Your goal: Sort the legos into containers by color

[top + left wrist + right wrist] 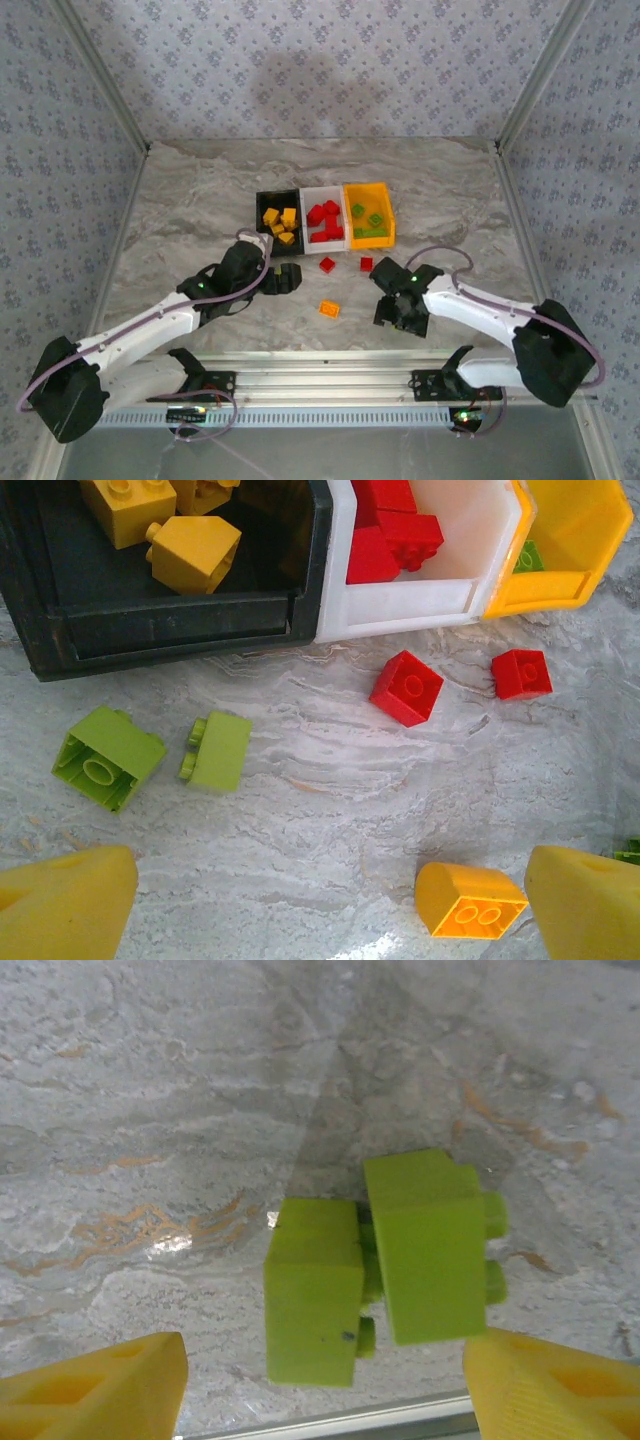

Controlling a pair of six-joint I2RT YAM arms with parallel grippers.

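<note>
Three containers stand in a row: a black bin (265,200) with yellow legos, a white bin (322,192) with red legos, and an orange-yellow bin (365,192) with green legos. Two red bricks (327,264) (366,264) and an orange brick (329,309) lie loose in front of them. My left gripper (288,278) (325,920) is open above bare table, the orange brick (470,900) by its right finger. Two green bricks (108,755) (218,750) lie ahead of it on the left. My right gripper (397,312) (325,1390) stands open over two more green bricks (315,1290) (430,1245) lying side by side.
The metal rail (330,1425) at the table's near edge runs just behind my right gripper. The black bin's front wall (170,630) stands close ahead of my left gripper. Patterned walls enclose the marble table (200,200).
</note>
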